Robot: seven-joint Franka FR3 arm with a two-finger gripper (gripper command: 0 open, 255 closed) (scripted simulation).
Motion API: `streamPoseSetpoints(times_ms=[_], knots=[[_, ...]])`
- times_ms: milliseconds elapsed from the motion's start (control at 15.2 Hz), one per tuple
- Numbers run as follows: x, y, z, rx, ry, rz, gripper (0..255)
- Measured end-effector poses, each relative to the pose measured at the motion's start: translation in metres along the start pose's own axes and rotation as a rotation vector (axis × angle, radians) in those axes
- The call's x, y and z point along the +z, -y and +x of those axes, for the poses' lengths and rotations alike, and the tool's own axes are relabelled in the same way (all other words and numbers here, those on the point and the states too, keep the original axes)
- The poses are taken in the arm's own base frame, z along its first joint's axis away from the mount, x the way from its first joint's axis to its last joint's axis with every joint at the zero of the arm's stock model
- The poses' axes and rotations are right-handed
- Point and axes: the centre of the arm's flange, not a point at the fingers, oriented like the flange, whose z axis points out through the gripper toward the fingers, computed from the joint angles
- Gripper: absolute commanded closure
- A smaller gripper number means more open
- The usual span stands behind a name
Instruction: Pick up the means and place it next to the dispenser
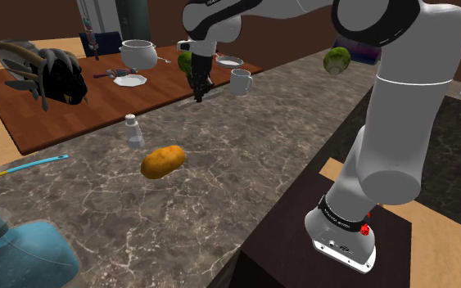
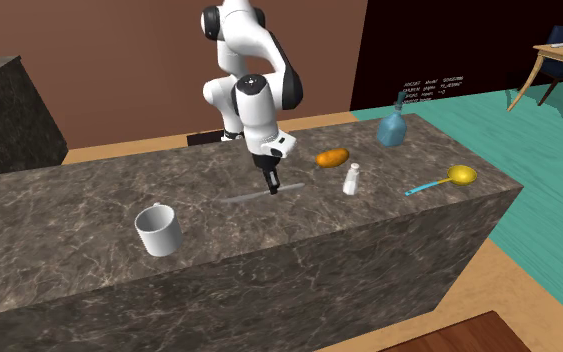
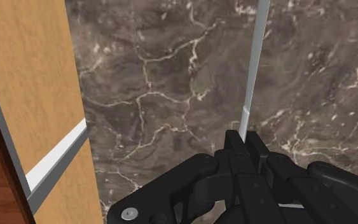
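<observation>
Currently the gripper point(image 3: 244, 139) has its jaws pinched partway along the thin grey utensil point(image 3: 253, 63), which lies flat on the marble counter point(image 3: 171, 95) and extends straight ahead of the jaws; est. light, stiff, slick, so an end grip may pivot vs. mid-length.

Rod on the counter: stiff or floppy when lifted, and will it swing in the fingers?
Rod looks straight and thin, so probably stiff and light. The fingers clasp it nearer its middle, so it may not pivot or droop much. Smooth grey surface: possibly slippery.
</observation>
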Motion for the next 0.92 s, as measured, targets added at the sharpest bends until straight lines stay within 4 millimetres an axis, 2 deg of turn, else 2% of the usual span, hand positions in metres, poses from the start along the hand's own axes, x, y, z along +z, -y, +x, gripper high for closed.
streamPoseSetpoints(times_ms=[924], knots=[[-0.074,0.002,0.01,0.0,0.0,0.0,255]])
